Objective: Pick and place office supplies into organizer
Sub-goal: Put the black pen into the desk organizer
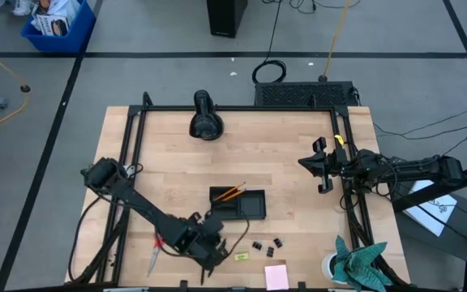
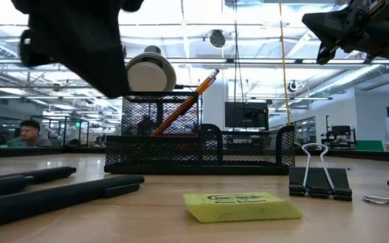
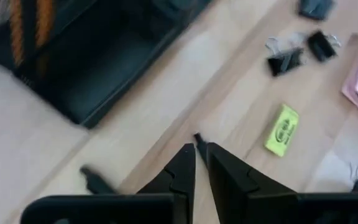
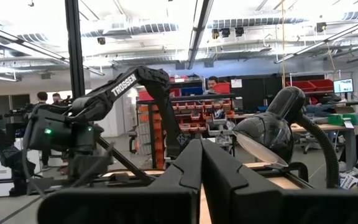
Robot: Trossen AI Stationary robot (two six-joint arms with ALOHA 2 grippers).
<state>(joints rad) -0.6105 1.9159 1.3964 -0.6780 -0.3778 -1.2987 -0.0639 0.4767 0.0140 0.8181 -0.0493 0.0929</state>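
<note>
The yellow piece point(image 1: 242, 256) lies flat on the worktop point(image 1: 282, 162) near its front edge, a little in front of the organizer point(image 1: 237, 203) and just ahead of the left claw point(image 3: 200, 144), whose fingers sit slightly apart with nothing between them. It looks like a small eraser — light, slightly rubbery, so it should grip well, best taken across its short sides. The binder clips point(image 1: 267, 243) beside it are light but hard and springy, with wire loops that could skid; pinching the black body seems safest. The black pens point(image 2: 53, 196) and the scissors point(image 1: 154, 253) lie partly under the left arm, stiff and thin, likely to roll or pivot unless held near the middle. The pink sticky-note pad point(image 1: 276, 276) sits right at the front edge, so there is little room to approach from that side. Two orange pencils point(image 1: 230, 193) already stand in the organizer's mesh cup. The right claw point(image 1: 319, 165) waits well apart at the right side — its fingers together, by its wrist view.
</note>
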